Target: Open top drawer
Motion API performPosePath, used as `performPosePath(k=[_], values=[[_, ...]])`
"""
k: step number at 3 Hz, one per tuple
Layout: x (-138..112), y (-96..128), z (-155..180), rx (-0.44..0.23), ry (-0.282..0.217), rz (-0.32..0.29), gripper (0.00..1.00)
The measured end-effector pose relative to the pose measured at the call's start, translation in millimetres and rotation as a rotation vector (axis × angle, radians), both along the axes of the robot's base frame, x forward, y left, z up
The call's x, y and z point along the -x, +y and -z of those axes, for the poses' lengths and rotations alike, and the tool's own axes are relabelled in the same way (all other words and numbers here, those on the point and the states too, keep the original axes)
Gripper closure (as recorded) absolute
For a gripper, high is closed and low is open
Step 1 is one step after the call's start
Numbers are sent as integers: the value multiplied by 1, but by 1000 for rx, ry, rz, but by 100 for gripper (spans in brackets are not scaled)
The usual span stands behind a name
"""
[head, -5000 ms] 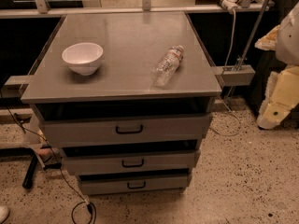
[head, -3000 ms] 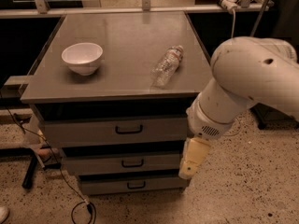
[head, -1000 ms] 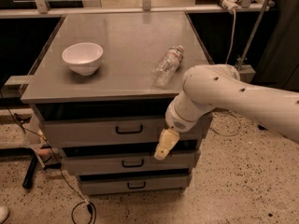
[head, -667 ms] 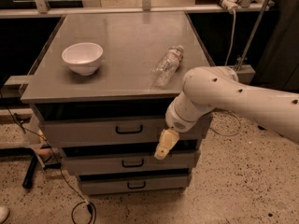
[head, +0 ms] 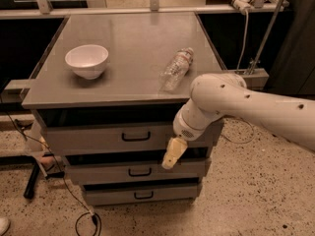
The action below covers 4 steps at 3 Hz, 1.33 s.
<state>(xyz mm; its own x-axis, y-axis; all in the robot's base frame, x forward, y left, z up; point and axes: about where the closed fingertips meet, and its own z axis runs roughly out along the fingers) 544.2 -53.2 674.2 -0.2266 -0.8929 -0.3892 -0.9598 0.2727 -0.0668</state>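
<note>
The top drawer [head: 98, 137] is the widest grey metal front, with a small black loop handle [head: 136, 136] at its centre, right under the grey cabinet top [head: 133, 53]. It sits pushed in, with a dark gap above it. My white arm reaches in from the right. My gripper [head: 173, 154] is cream-coloured and points down-left in front of the drawer's right part, to the right of the handle and a little below it, over the gap above the middle drawer [head: 103, 171].
A white bowl [head: 87, 60] stands on the cabinet top at the left. A clear plastic bottle [head: 176, 69] lies on its side at the right. A bottom drawer [head: 108, 194] sits below. Black cables [head: 83, 215] trail on the speckled floor at the left.
Five seconds ago the arm was partly in view at the right. It swung in front of the drawers and moved left and down. In the last second it has barely moved.
</note>
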Motion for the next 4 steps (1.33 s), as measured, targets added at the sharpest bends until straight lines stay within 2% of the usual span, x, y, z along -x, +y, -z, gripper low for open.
performPosePath(k=[1,4], values=[[0,0,0,0,0,0,19],[0,0,0,0,0,0,89]])
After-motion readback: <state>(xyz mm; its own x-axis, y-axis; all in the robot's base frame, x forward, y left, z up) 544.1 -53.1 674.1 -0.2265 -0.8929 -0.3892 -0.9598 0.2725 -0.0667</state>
